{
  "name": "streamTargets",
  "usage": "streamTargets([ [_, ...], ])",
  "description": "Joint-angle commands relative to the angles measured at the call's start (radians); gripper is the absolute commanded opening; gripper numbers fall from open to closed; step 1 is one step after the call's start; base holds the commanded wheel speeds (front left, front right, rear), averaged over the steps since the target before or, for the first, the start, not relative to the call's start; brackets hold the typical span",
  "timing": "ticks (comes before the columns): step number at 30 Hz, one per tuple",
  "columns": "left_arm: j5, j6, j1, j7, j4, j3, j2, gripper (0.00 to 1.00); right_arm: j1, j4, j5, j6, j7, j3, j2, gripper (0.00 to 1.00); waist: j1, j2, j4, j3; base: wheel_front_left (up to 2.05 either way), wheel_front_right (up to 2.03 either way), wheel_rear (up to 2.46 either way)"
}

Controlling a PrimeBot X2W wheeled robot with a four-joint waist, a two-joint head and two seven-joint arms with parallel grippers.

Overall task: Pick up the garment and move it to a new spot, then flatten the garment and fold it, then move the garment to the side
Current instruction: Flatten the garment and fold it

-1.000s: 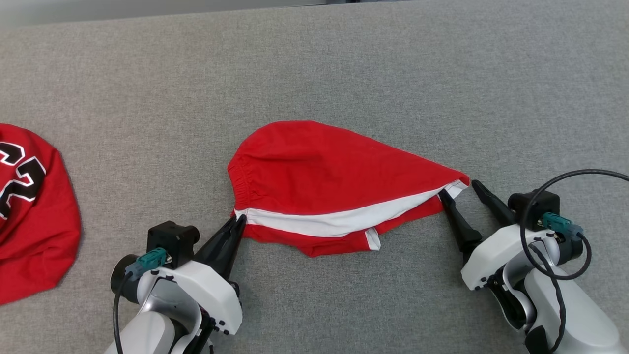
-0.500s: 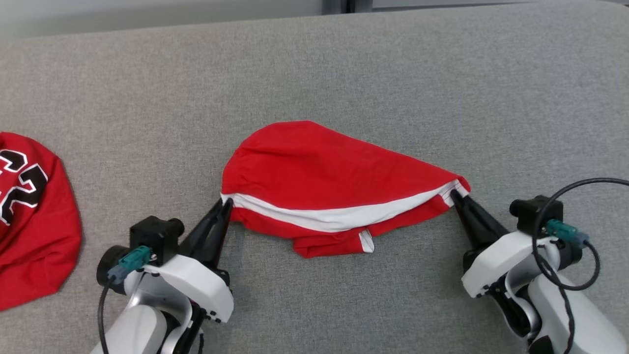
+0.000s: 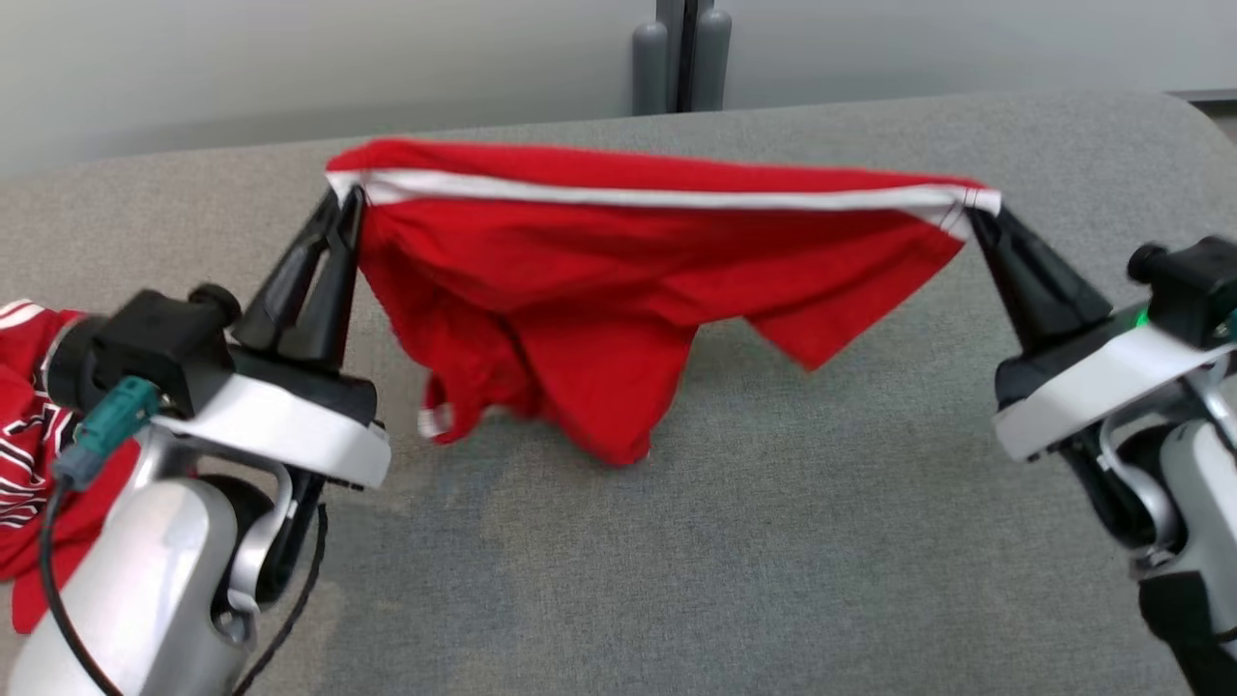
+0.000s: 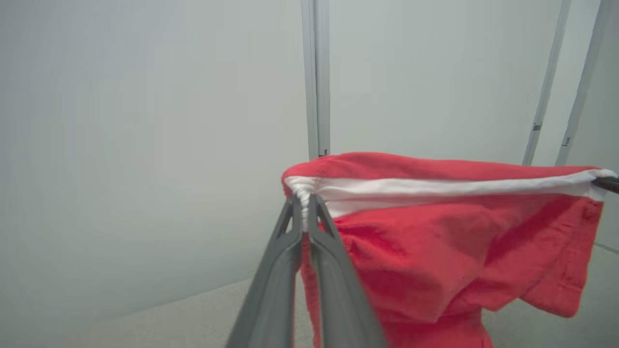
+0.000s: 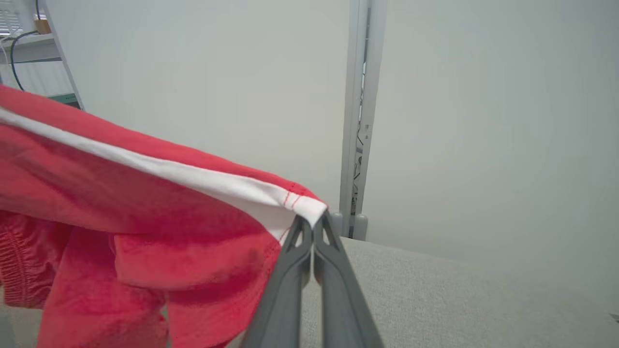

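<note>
Garment [image 3: 618, 280]: half a second ago it lay on the desk [image 3: 773, 561] with a pincer at each near corner. Now it is in the air, its white-trimmed edge [image 3: 657, 191] pulled almost straight between the two pincers and the rest hanging below in loose red folds. The lowest fold is blurred, so I cannot tell if it has cleared the desk.

Left pincer [image 3: 345, 205]: closed on the left corner; its wrist view shows the white trim bunched between the fingers.

Right pincer [image 3: 974, 220]: closed tight on the right corner, with only a little cloth in the bite.

The head camera has tipped up too, and the wall and a grey post [image 3: 681, 53] are now in frame, so part of the shift is the view's own.

A second red jersey [image 3: 29, 454] lies at the desk's left edge, beside my left arm.

Reading: the pick-up is made and the carry to a new spot is under way. An even pull should help it lie flat. The thin right-corner grip is my worry.
</note>
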State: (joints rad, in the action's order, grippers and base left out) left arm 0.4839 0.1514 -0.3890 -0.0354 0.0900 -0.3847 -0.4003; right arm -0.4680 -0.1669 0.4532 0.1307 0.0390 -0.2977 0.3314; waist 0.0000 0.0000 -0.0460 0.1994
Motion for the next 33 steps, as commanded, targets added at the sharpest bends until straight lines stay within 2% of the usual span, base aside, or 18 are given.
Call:
streamTargets([
  [1,-0.007,0.005,-0.029,0.006,0.012,0.008,-0.011,0.00,-0.021,0.022,0.006,0.000,-0.012,0.009,0.018,0.00,0.0000,0.0000,0.001,-0.020,0.00,0.00,0.00],
  [10,-0.023,-0.007,-0.130,0.064,0.051,0.010,-0.044,0.00,-0.101,0.145,0.011,0.000,-0.078,0.056,0.066,0.00,0.0000,0.0000,-0.004,-0.067,0.00,0.00,0.00],
  [20,-0.008,-0.017,-0.176,0.054,0.036,0.005,-0.025,0.00,-0.114,0.162,0.013,0.000,-0.109,0.090,0.033,0.00,0.0000,0.0000,-0.011,-0.042,0.00,0.00,0.00],
  [25,-0.005,-0.043,-0.265,0.047,-0.008,0.003,-0.011,0.00,-0.200,0.117,0.035,0.000,-0.114,0.076,0.010,0.00,0.0000,0.0000,-0.022,0.018,0.00,0.00,0.00],
  [33,-0.033,-0.112,-0.553,0.015,-0.173,-0.016,0.040,0.00,-0.497,-0.076,0.085,0.000,-0.085,0.010,-0.018,0.00,0.0000,0.0000,-0.026,0.136,0.00,0.00,0.00],
])
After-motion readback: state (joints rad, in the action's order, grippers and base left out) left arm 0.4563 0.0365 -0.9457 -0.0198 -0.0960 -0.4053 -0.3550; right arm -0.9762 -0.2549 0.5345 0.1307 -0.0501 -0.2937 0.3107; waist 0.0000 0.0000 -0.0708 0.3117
